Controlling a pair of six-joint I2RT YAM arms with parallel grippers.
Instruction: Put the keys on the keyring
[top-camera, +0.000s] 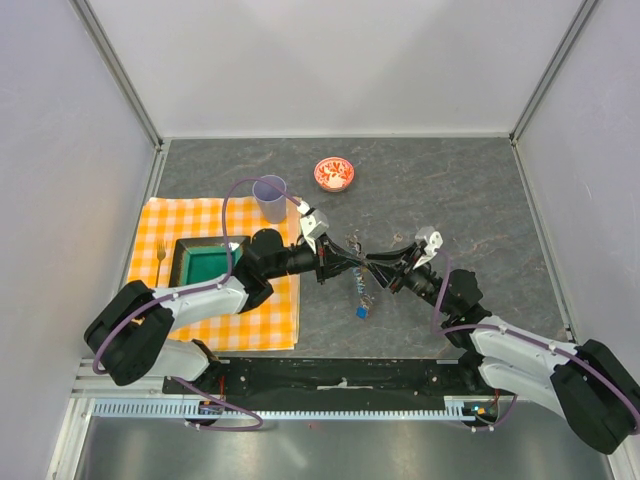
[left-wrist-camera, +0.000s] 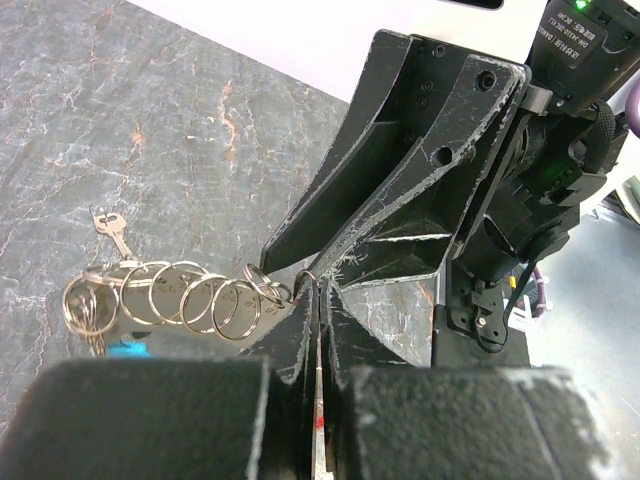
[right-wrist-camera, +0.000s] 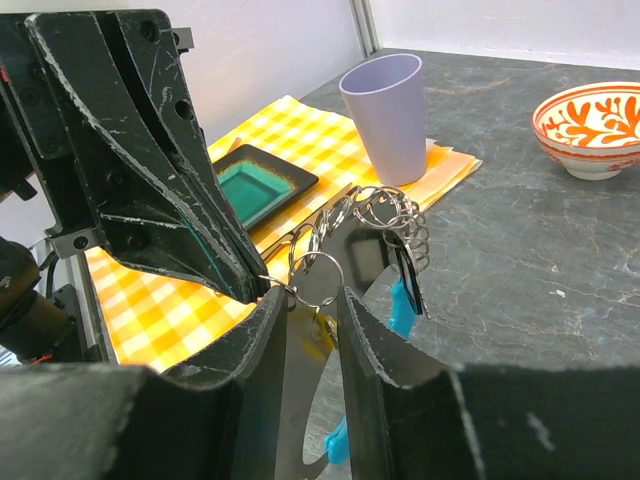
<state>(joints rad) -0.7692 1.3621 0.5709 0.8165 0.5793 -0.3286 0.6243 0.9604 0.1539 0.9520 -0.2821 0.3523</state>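
**Top view.** My left hand and right hand meet tip to tip at frame centre, over the grey table. The keyring, seen here as a string of linked split rings, hangs from that junction toward the lower edge. A blue tag is at its lower end; a key lies apart on the table.

**Left wrist view.** The left hand is fully shut. Its tips pinch the near end of the keyring at centre frame. The rest of the string runs off to the left, and one of the keys shows at the far left.

**Right wrist view.** The right hand stands narrow but not shut. One loop of the keyring sits in the gap between its tips at lower centre. I cannot tell whether the pads touch it.

**Procedure (my judgement).**
- Use the left hand as the fixed anchor and do not relax it.
- Bring the right hand onto that single loop only, square to its flat, clear of the neighbouring loop.
- Avoid drawing the arms apart, because a tug could strip the wire from the left pinch.
- Let the string hang free so that its weight keeps the loops in line.
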